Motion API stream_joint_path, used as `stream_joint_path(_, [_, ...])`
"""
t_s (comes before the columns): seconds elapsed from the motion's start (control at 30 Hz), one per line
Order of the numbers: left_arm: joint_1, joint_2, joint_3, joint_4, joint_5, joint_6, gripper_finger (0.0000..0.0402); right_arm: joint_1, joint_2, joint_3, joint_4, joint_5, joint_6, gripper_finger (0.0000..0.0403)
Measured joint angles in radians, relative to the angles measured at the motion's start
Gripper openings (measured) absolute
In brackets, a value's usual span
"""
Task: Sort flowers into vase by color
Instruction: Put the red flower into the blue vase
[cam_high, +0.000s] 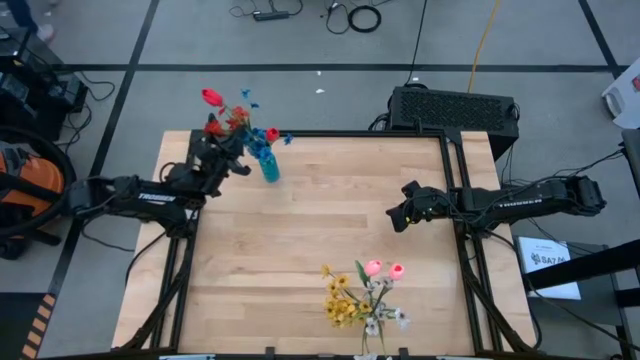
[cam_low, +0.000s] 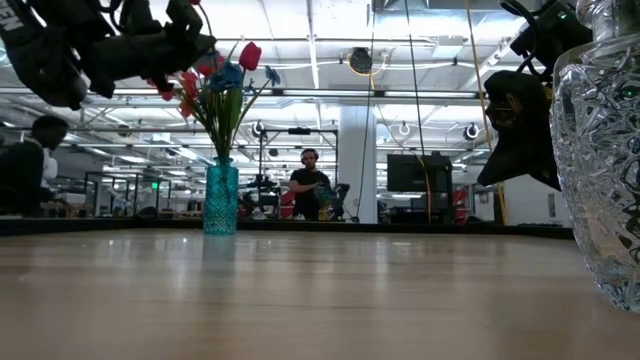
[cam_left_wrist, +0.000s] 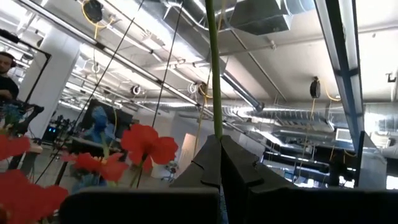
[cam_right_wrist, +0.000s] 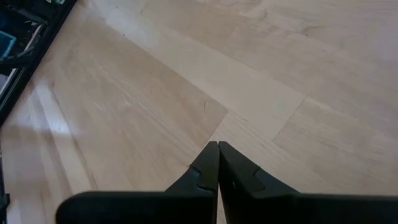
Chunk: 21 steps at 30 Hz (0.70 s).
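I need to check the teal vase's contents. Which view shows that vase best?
The low view: the teal vase stands upright in full profile, with red and blue flowers rising from it. The high view shows it small from above, beside the left gripper. Neither wrist view shows it.

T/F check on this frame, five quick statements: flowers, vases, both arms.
1. The left fingers are shut on a green stem. True.
2. The teal vase lies on its side. False: it stands upright at the table's far left, with red and blue flowers in it.
3. The right fingers hold a flower. False: they are shut on nothing, over bare wood.
4. Yellow, pink and white flowers sit at the near edge. True.
5. The clear glass vase is empty. False: that bunch stands in it.
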Motion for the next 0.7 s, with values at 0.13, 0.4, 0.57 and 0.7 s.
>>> stream_joint_path(0.13, [0.000,-0.023,0.000,0.001,0.003,0.022,0.0000,0.000,0.000,0.000,0.000,0.000,-0.001,0.0000])
stream_joint_path(0.4, [0.000,-0.054,0.000,0.000,0.004,0.052,0.0000,0.000,0.000,0.000,0.000,0.001,-0.011,0.0000])
stream_joint_path(0.57, [0.000,-0.046,0.003,-0.015,0.003,0.052,0.0000,0.000,0.000,0.000,0.000,0.001,-0.011,0.0000])
stream_joint_path(0.7, [0.000,-0.009,0.003,-0.042,0.002,0.046,0.0000,0.000,0.000,0.000,0.000,0.001,-0.011,0.0000])
